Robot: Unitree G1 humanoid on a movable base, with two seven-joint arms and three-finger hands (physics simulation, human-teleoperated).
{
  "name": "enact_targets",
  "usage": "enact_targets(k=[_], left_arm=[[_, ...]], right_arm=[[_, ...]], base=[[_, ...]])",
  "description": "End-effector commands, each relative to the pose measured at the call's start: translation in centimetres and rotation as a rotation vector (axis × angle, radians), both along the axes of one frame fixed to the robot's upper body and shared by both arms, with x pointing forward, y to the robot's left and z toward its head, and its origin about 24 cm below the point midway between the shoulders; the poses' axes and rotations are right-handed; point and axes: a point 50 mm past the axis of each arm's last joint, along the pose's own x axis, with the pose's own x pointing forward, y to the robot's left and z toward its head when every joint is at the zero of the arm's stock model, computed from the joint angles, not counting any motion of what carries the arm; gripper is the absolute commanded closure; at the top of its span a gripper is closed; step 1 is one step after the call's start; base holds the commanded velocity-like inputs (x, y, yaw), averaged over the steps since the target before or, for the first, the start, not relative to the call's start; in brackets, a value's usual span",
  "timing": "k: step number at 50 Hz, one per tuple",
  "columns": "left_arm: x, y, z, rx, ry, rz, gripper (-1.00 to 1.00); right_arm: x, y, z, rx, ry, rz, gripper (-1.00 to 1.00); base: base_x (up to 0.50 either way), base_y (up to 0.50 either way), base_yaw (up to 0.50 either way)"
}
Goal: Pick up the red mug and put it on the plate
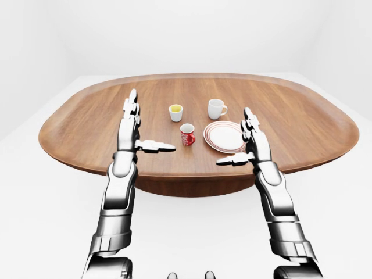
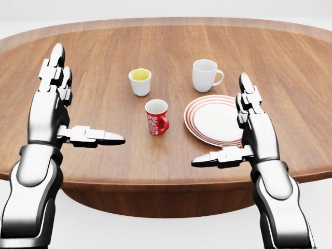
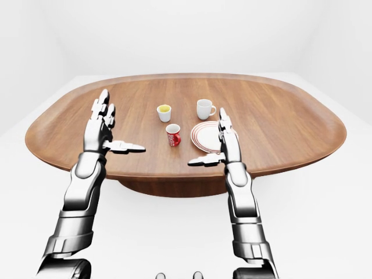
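The red mug (image 2: pixel 156 117) with white markings stands upright on the wooden table (image 2: pixel 171 46), its handle turned right. Just right of it lies the white plate (image 2: pixel 220 119) with red rings, bare. In the head view my left hand (image 2: pixel 78 111) is raised over the table at the left, open, thumb pointing right toward the mug, a hand's width away. My right hand (image 2: pixel 233 129) is open too, hovering over the plate's lower right rim, thumb pointing left. Neither hand touches anything.
Above the red mug a small white cup (image 2: pixel 140 81) with yellow inside stands. A white mug (image 2: pixel 205 75) stands above the plate. The oval table's near edge (image 2: pixel 166 184) runs below the hands; white floor surrounds it.
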Motion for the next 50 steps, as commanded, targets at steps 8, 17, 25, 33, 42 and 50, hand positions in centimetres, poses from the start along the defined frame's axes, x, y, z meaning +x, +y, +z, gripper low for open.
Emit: enact_targets(k=[8,17,25,33,42,50], left_arm=[[1.6,0.2,2.5,0.031,-0.054,0.020,-1.00],[1.5,0.5,2.1,0.029,-0.040,0.029,-1.00],[1.5,0.5,2.1,0.029,-0.041,0.030,-1.00],[1.6,0.3,2.0,0.031,-0.037,0.026,-1.00],[1.4,0.4,2.3,0.035,-0.053,0.027,-1.00],[1.2,0.5,1.9,0.037,-0.042,0.025,-1.00]], right_arm=[[1.7,0.4,3.4,-0.019,-0.095,0.041,-1.00],[1.4,0.4,3.8,-0.030,-0.117,0.043,-1.00],[1.4,0.6,4.0,-0.040,-0.127,0.049,-1.00],[1.5,0.9,4.0,-0.053,-0.122,0.059,-1.00],[1.5,1.0,4.0,-0.063,-0.121,0.063,-1.00],[1.4,1.1,3.8,-0.071,-0.118,0.064,-1.00]], base=[[0.00,0.00,0.00],[0.00,0.00,0.00],[0.00,0.00,0.00],[0.00,0.00,0.00],[0.00,0.00,0.00],[0.20,0.00,0.00]])
